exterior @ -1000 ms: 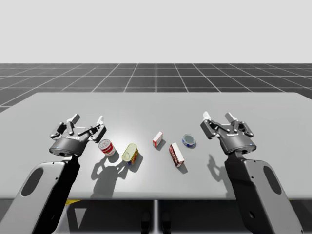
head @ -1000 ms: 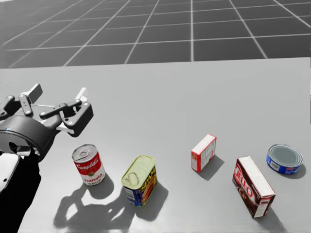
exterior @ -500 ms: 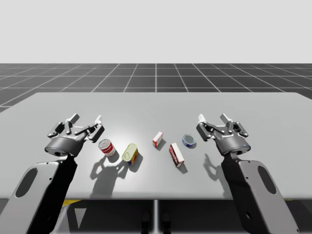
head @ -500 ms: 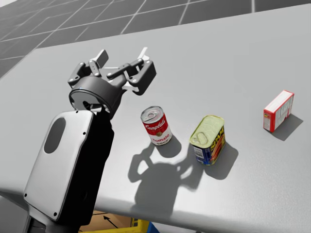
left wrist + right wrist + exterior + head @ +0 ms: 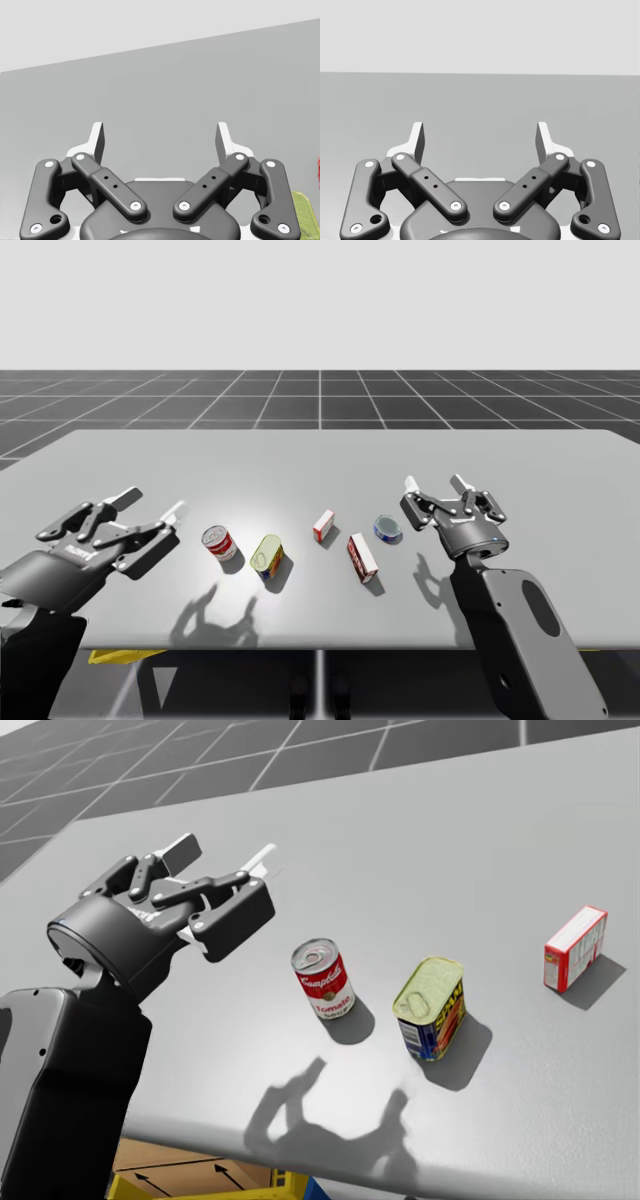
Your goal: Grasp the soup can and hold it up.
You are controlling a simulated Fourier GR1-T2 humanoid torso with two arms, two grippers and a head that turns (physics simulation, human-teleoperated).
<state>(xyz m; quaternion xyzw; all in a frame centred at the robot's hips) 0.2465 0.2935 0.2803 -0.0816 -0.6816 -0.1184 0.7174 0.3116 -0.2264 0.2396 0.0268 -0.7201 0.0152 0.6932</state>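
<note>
soup can [image 5: 323, 978]: upright on the bench [image 5: 480, 840], untouched.
my left claw [image 5: 225, 855]: wide, near the can, apart.
my right claw [image 5: 435, 483]: wide.

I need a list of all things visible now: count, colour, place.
table: 1, grey, under everything
soup can: 1, red and white, upright, row's left end
rectangular can: 1, yellow-green top, beside soup can
small box: 1, red and white, mid-row
long box: 1, dark red, beside small box
flat round can: 1, blue, row's right end
left gripper: 1, dark grey, open, near soup can
right gripper: 1, dark grey, open, near flat round can
</note>
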